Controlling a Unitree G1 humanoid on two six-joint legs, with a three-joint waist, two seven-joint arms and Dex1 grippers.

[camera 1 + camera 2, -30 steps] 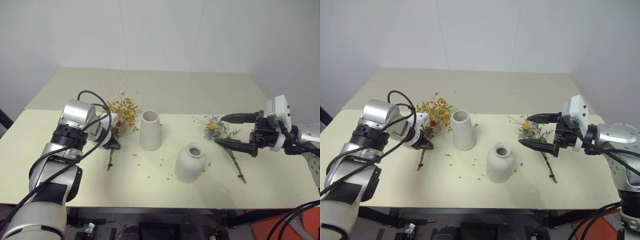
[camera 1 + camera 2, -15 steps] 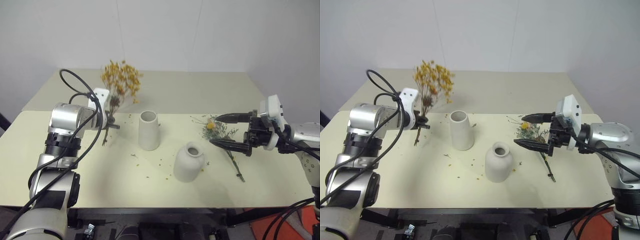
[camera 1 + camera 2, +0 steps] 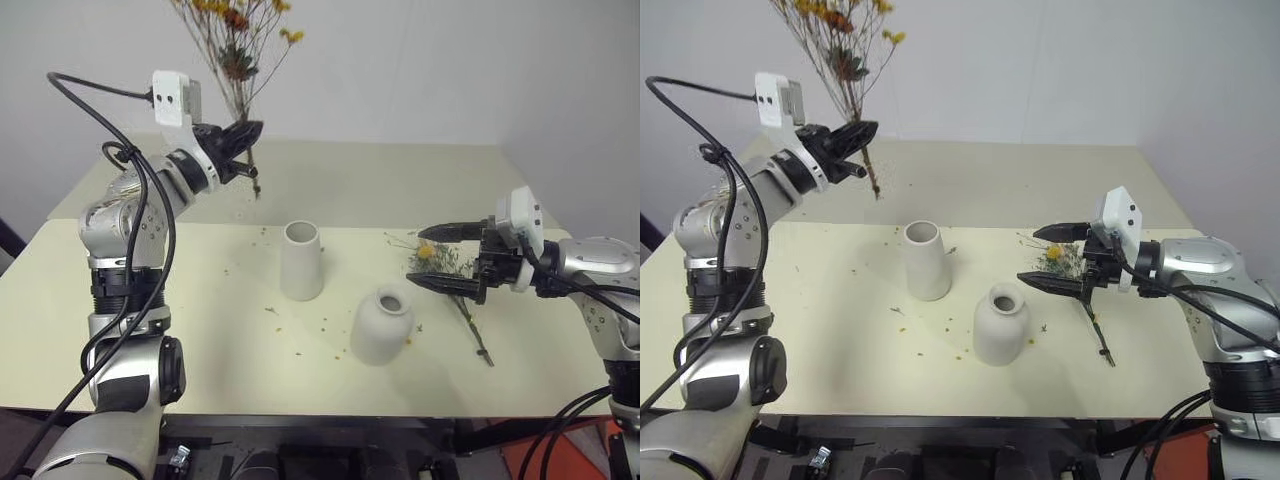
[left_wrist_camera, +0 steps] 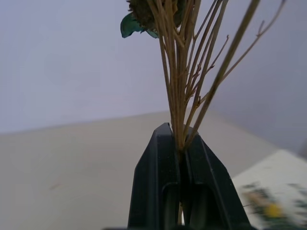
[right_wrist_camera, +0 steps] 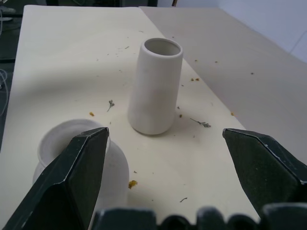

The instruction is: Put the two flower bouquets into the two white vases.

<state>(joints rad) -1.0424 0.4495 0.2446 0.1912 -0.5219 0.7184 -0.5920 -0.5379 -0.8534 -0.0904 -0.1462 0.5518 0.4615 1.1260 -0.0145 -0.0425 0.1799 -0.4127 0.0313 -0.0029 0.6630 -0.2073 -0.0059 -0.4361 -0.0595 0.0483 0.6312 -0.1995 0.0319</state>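
Left gripper (image 3: 243,133) clenched on yellow bouquet (image 3: 232,45), upper left.
Right gripper (image 3: 430,257) gapes beside green sprigs (image 3: 445,262), right of vases (image 3: 301,260).

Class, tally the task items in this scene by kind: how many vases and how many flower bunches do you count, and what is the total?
Matte white ceramic vases: 2, a taller tapered one and a shorter rounded one.
Dried flower bunches: 2, a yellow-orange bunch on brown stems held up in the left claw, and a grey-green sprig bunch with a yellow ball flower lying on the table.
Total: 4
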